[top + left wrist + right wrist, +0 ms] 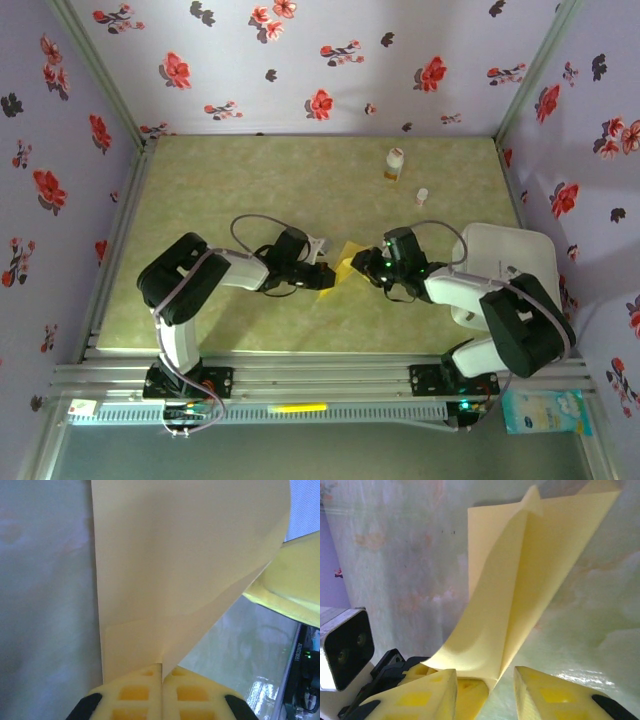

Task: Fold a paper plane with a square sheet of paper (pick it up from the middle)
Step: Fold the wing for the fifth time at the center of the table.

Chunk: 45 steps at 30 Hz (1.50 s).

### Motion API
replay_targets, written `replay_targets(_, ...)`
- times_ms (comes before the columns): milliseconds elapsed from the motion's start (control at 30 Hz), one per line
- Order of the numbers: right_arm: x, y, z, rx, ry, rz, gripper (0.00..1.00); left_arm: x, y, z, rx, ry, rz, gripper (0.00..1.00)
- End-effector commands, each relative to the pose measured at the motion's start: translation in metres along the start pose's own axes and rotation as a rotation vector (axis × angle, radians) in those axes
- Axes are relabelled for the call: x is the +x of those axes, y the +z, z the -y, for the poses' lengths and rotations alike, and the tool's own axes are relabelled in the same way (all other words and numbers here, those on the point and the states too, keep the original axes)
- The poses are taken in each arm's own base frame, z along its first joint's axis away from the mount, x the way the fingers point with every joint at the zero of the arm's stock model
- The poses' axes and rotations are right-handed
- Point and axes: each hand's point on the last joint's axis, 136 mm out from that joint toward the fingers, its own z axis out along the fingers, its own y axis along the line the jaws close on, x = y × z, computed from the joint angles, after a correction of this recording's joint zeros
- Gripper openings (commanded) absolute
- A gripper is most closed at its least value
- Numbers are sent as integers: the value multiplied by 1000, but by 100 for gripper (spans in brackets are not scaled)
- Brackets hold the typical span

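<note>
1. Mustard-yellow in the middle of the overhead view: the square sheet of paper (348, 262) lies between the two arms, partly lifted off the green marbled tabletop (250, 180). The left claw (328, 274) meets it from one side and the right claw (368, 265) from the other. Both are right up against it, and the sheet runs roughly claw to claw.
2. Room check from above: floral walls (300, 60) on three sides, and a small white-and-orange bottle (395, 163) well apart at the far edge.
3. Left wrist view: the left claw (161, 672) is clamped tight, pads together, and the paper (175, 570) rises straight out of the seam and curls over.
4. Right wrist view: the right claw (485, 690) has its jaws parted. The folded lower edge of the paper (520, 580) dips down between them, with a gap on one side, so I judge it is not pinched.
5. My call: the coming move turns on the right claw closing on that fold.
</note>
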Motion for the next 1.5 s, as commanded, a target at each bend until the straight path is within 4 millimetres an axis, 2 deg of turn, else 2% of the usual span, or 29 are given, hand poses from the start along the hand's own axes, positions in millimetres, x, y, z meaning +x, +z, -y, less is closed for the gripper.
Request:
replay_targets(0,-13,-12,-18,-2,2,62,37,1,-12,-15,-105,27,35,0)
replay_targets(133,-15,-12,-20,13,46,62,39,0,-16,-18,-179,78,49,0)
replay_targets(333,-15,-3,-26,33,86,26,42,2,-19,-19,-295,154,53,0)
replay_targets(467,-14,4,-21,90,125,10,43,3,-22,-18,-353,202,53,0)
replay_targets(733,-10,18,-18,118,153,-30,42,3,-22,-12,-387,290,34,0)
replay_targets(833,-10,19,-15,125,158,-24,38,3,-22,-10,-391,314,19,1)
replay_targets(1100,-9,17,-11,139,152,-32,31,6,-21,-6,-399,405,-31,17)
replay_targets(1233,-11,17,-11,137,149,-28,28,8,-20,-6,-405,436,-60,20)
replay_targets(1467,-11,16,-10,136,145,-24,12,9,-19,-8,-430,482,-82,23)
